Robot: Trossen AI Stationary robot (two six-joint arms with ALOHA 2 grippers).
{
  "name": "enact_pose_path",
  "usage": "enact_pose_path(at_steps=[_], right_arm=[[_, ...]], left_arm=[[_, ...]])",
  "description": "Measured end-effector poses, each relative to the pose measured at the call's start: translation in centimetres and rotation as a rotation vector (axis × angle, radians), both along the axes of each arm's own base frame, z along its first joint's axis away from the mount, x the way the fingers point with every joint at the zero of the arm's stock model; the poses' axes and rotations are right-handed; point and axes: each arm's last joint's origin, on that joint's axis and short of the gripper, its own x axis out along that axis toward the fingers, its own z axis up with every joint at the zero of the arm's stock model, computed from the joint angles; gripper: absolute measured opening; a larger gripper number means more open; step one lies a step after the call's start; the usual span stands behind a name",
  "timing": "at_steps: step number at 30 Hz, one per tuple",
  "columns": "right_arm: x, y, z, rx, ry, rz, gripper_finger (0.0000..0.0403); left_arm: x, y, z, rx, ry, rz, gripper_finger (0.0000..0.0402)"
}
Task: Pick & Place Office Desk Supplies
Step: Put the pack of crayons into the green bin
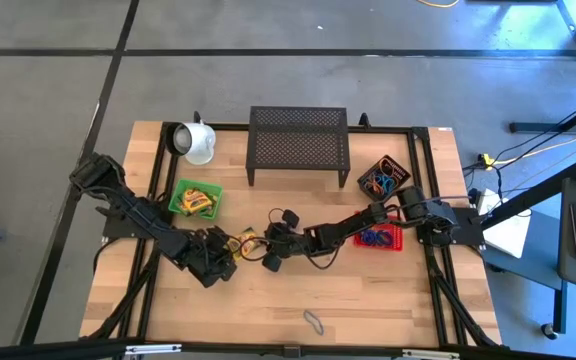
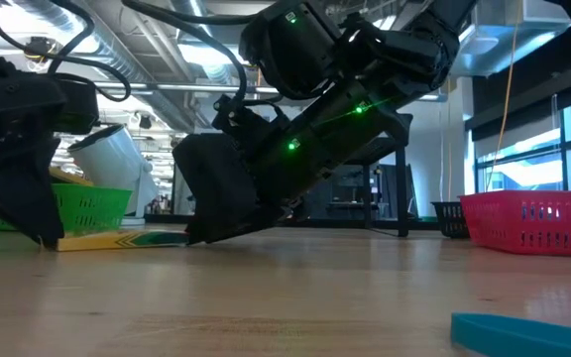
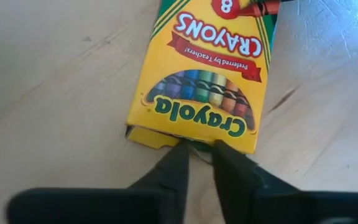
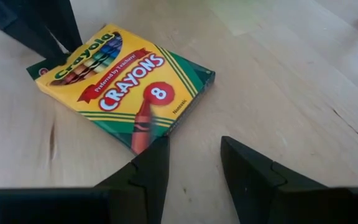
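Observation:
A yellow-and-green crayon box (image 3: pixel 204 68) lies flat on the table (image 1: pixel 388 300) between my two grippers; it also shows in the high view (image 1: pixel 245 243) and the right wrist view (image 4: pixel 123 81). My left gripper (image 3: pixel 199 163) stands at the box's flap end, its fingers almost together. My right gripper (image 4: pixel 191 168) is open at the opposite end, with one finger (image 4: pixel 151 165) beside the box's near corner; I cannot tell whether it touches. More crayon boxes sit in a green basket (image 1: pixel 196 198). My left gripper has its fingertips (image 3: pixel 179 155) on the middle of the crayon box's flap end (image 3: pixel 197 144), a narrow gap between them. The fingers slant down from the table's left. The box lies flat on the table. What sits between the tips is too small to tell.
A white mug (image 1: pixel 196 142) lies on its side at the far left. A black mesh rack (image 1: pixel 298 145) stands at the far edge. A red basket (image 1: pixel 380 238) and a dark basket (image 1: pixel 383 180) hold rubber bands. A grey band (image 1: pixel 313 320) lies loose.

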Motion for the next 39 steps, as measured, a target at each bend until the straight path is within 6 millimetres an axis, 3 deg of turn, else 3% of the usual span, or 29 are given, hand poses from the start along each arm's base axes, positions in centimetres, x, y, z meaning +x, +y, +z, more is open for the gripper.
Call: enact_pose_path(at_steps=[3,5,11,22,26,31,39], right_arm=[[0.0,0.0,0.0,-0.001,0.001,0.002,0.0149],[0.0,0.0,0.0,-0.001,0.001,0.002,0.0149],[0.0,0.1,0.0,0.002,0.000,0.006,0.0149],[-0.1,0.2,0.1,-0.003,0.017,0.018,0.0149],[-0.1,0.1,0.1,-0.005,0.019,0.016,0.0149],[-0.1,0.1,0.1,-0.007,0.020,0.013,0.0149],[-0.1,0.1,0.1,0.019,0.018,0.005,0.0149]], left_arm=[[0.0,0.0,0.0,0.011,0.006,-0.016,0.0019],[0.0,0.0,0.0,0.015,0.008,-0.022,0.0008],[-0.3,0.1,0.8,0.005,0.007,-0.072,0.0003],[-1.8,1.4,4.4,0.024,-0.069,-0.095,0.0000],[-2.1,1.4,5.1,-0.074,-0.060,-0.104,0.0002],[-2.2,1.2,4.6,-0.118,-0.070,0.024,0.0027],[-2.0,0.9,2.6,-0.203,-0.005,0.277,0.0123]])
